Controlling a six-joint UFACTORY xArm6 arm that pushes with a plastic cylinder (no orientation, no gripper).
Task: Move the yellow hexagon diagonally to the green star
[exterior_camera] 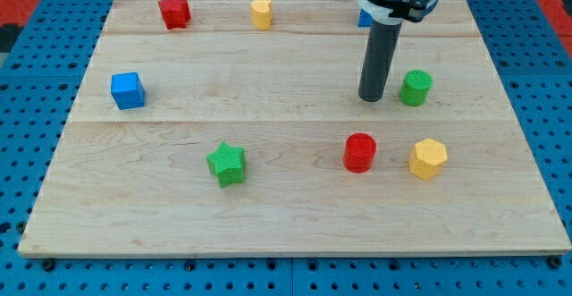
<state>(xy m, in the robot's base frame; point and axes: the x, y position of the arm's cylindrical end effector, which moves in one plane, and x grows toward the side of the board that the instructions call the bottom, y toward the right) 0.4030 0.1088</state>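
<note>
The yellow hexagon lies at the right of the wooden board, right of a red cylinder. The green star lies at the lower middle-left. My tip rests on the board just left of a green cylinder, above and to the left of the yellow hexagon, apart from it. The rod rises from the tip to the arm at the view's top.
A red star and a yellow cylinder-like block sit near the board's top edge. A blue cube sits at the left. A blue block is mostly hidden behind the rod. The board lies on a blue pegboard.
</note>
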